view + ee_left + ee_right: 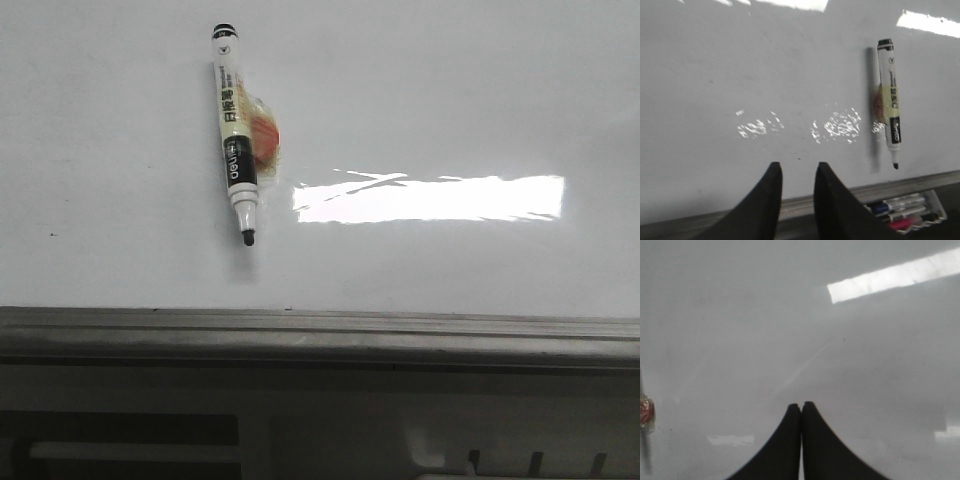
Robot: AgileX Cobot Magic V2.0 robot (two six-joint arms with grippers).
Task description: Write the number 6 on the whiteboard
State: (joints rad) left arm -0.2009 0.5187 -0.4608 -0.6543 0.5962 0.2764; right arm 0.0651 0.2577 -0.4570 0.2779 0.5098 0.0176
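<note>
The left pincer (797, 175) gapes empty, the right pincer (801, 412) pinched shut, both short of the bare whiteboard (450, 90); next, seize the marker (235, 140) above the rail (320, 335).

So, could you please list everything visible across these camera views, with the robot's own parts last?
whiteboard: one, glossy white, fills most of every view; no 6 drawn on it yet.
glare patch: one, bright white, on the board right of the marker.
marker pen: one, cream and black, uncapped, lying on the board with its tip toward the rail, an orange patch at its middle.
edge rail: one, grey, along the board's near edge.
tray of spare markers: one, clear, below the rail.
left gripper: black, open, empty.
right gripper: black, shut, empty.
</note>
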